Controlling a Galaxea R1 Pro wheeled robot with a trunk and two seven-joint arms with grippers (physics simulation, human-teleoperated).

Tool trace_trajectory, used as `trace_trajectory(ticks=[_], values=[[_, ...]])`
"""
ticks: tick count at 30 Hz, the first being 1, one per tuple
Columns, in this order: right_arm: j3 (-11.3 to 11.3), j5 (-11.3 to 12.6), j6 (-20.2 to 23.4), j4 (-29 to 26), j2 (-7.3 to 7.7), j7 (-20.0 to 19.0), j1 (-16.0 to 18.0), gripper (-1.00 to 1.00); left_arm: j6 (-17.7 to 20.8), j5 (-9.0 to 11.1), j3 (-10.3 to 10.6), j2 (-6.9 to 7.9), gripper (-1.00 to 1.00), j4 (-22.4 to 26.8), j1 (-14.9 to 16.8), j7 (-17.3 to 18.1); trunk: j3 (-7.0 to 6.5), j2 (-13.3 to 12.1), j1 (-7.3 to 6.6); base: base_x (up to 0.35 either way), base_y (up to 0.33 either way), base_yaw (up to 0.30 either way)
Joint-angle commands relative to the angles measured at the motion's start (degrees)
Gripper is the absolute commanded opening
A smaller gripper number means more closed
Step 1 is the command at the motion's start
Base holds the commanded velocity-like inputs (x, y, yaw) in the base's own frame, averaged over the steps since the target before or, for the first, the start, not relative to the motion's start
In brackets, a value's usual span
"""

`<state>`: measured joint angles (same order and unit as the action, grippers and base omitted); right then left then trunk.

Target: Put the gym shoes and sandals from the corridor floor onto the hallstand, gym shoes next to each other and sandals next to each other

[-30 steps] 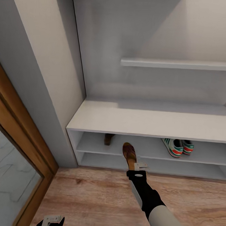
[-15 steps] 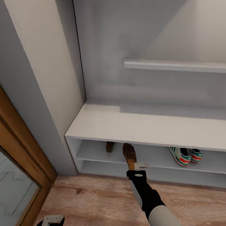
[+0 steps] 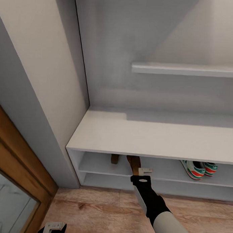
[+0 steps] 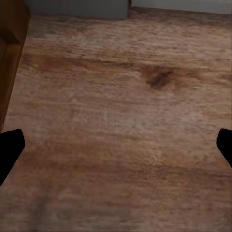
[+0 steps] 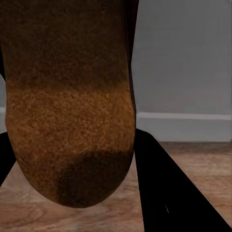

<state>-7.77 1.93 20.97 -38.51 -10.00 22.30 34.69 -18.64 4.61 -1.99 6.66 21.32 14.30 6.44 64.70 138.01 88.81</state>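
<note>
Step in hand: placing the second dark-brown leather sandal with tan footbed (image 3: pixel 133 162) on the upper open tier of the pale grey-white hallstand (image 3: pixel 152 135), beside the first dark-brown sandal (image 3: pixel 114 158) near that tier's left end.
Doing it well: in my judgement, I should run the sole level and low under the bench top's front edge, set it down just beside its partner without nudging it, and release only once the whole footbed is past the shelf's front lip.
Right claw (image 3: pixel 138 171): clamped on the sandal's heel end; the right wrist view shows the footbed (image 5: pixel 67 101) between my dark fingers (image 5: pixel 164 188).
Right arm pose: stretched forward and down, wrist at the shelf's front edge.
Left claw (image 4: pixel 116 150): fingers apart, empty, hanging low over the light brown wood-plank floor (image 4: pixel 116 96).
Cream-white sneakers with green stripes (image 3: pixel 198 169): side by side on the same tier, towards its right end.
</note>
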Motion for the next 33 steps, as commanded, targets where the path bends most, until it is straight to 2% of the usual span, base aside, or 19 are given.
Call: trace_trajectory(ticks=[1,33], values=[[-0.2,0.4,0.3,-0.1,0.00,0.6,0.0,-1.00,-0.1,0.5,-0.2,-0.01,1.00,-0.1,0.0,0.6,0.05,0.0,0.01,0.105,0.052,0.000],[-0.1,0.4,0.3,-0.1,0.00,0.6,0.0,-1.00,-0.1,0.5,-0.2,0.02,1.00,-0.1,0.0,0.5,0.05,0.0,0.01,0.120,0.030,0.000]])
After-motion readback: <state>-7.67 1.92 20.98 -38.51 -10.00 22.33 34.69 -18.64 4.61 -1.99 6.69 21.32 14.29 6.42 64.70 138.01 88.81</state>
